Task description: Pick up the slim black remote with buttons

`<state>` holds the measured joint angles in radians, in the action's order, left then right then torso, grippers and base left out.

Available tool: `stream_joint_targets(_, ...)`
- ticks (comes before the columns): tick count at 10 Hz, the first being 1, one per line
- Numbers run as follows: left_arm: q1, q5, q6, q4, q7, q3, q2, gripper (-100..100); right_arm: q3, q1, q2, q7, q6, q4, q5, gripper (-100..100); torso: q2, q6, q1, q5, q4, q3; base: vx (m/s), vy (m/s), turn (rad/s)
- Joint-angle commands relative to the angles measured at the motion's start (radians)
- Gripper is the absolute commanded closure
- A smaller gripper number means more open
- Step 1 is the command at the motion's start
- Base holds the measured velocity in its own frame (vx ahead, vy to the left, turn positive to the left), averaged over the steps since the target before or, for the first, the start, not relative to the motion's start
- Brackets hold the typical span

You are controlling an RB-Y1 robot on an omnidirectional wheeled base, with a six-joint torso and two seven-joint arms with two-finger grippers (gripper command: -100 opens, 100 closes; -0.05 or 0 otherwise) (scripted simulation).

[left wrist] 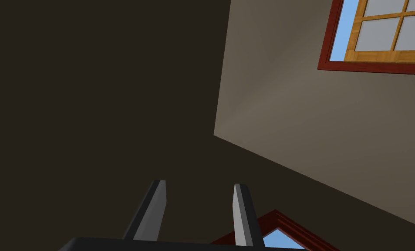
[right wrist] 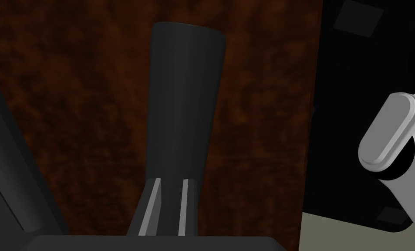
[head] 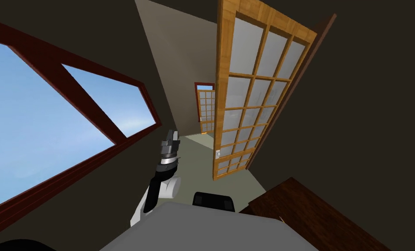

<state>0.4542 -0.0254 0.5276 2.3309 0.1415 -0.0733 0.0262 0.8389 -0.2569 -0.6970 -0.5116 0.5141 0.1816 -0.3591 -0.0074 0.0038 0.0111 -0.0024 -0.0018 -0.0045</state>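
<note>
Entry: right gripper (right wrist: 170,182), fingers closed tight on the near end of the slim black remote (right wrist: 185,96).
Detail: the remote ran straight out from the fingertips, its shown face plain black. Behind it lay the dark brown wooden table (right wrist: 71,109); whether the remote touched the table could not be told. A dark grey object (right wrist: 6,174) stood off to one side of the remote. Left gripper (left wrist: 200,185) was raised near the large window (head: 36,122), fingers parted, nothing between them.
</note>
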Motion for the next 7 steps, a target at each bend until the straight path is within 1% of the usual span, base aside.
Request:
stream_joint_targets(1, 0.000, 0.000, 0.000, 0.000, 0.000, 0.000, 0.000, 0, -0.003, 0.004, 0.005, -0.050, 0.008, -0.016, 0.000, 100, 0.000, 0.000, 0.000, 0.000, 0.000, 0.000, 0.087, 0.033, -0.150)
stream_joint_targets(2, 0.000, 0.000, 0.000, 0.000, 0.000, 0.000, 0.000, 0, -0.003, 0.004, 0.005, -0.056, 0.008, -0.016, 0.000, 100, 0.004, -0.002, 0.000, 0.000, 0.001, 0.002, 0.006, 0.020, 0.053)
stream_joint_targets(3, -0.001, 0.000, 0.000, 0.000, 0.000, 0.000, 0.000, 0, -0.016, -0.003, -0.007, -0.094, 0.014, -0.004, -0.002, 100, 0.008, -0.003, 0.000, 0.001, 0.002, 0.005, 0.155, 0.033, -0.288)
stream_joint_targets(4, 0.000, 0.000, 0.000, 0.000, 0.000, 0.000, 0.000, 0, -0.016, -0.003, -0.007, -0.112, 0.014, -0.004, -0.002, 100, 0.002, -0.001, -0.001, 0.000, 0.001, 0.002, 0.185, 0.033, -0.437)
stream_joint_targets(5, 0.000, 0.000, 0.000, 0.000, 0.000, 0.000, 0.000, 0, -0.016, -0.003, -0.007, -0.144, 0.014, -0.004, -0.002, 100, 0.000, -0.001, -0.001, 0.000, 0.000, 0.000, 0.081, 0.033, -0.171)
stream_joint_targets(6, 0.000, 0.000, 0.000, 0.000, 0.000, 0.000, 0.000, 0, -0.016, -0.001, -0.003, -0.124, 0.018, -0.012, -0.001, 100, 0.004, -0.003, 0.000, 0.001, 0.001, 0.002, 0.022, 0.017, -0.015)
stream_joint_targets(7, -0.001, 0.000, 0.000, 0.000, 0.000, 0.000, 0.000, 0, -0.016, -0.001, -0.003, -0.130, 0.018, -0.011, -0.001, 0, 0.007, -0.004, 0.001, 0.001, 0.002, 0.004, 0.007, 0.004, 0.002)
